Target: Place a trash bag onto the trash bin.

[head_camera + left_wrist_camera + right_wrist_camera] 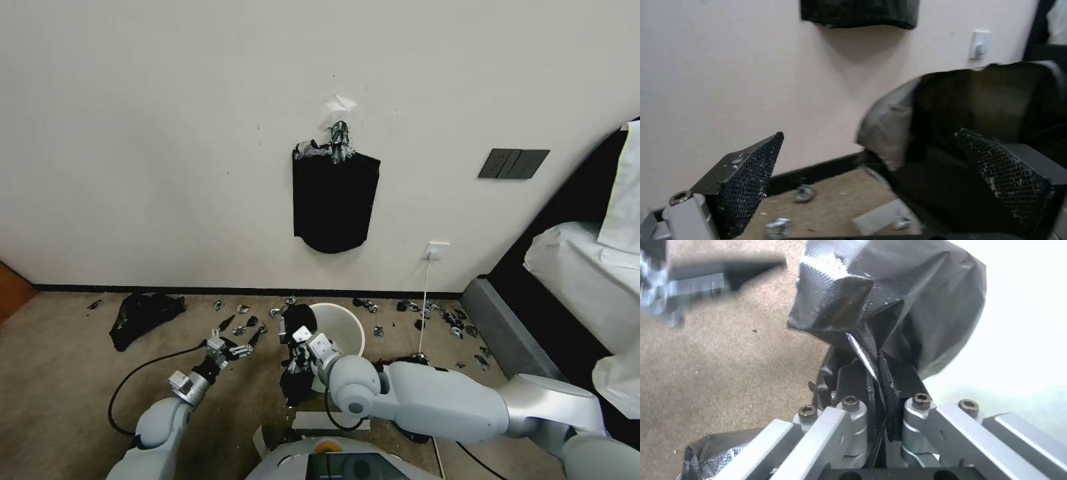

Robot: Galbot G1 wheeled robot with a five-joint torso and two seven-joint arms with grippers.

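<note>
A plain pale wall (167, 133) is being faced, well beyond both grippers, with a dark baseboard (200, 289) running along its foot. A flat black bundle of bags (335, 200) is being held up on that wall by a hook, and a dark switch plate (513, 163) and a white socket (435, 251) are set to its right. Beige carpet (60, 360) is being spread under the arms, strewn beyond the grippers with silver scraps (427, 308); a black plastic heap (143, 315) is lying past the left gripper, near the baseboard. A bed with white bedding (587, 280) is standing far to the right of the right gripper.

The bin (343, 327) is sitting just beyond the right gripper (300, 337). The bag (889, 300) is being clamped between that gripper's closed fingers and is hanging beside the bin's near left rim, draped down its outside. The left gripper (241, 341) is being held with its fingers spread apart, close to the bag's left.
</note>
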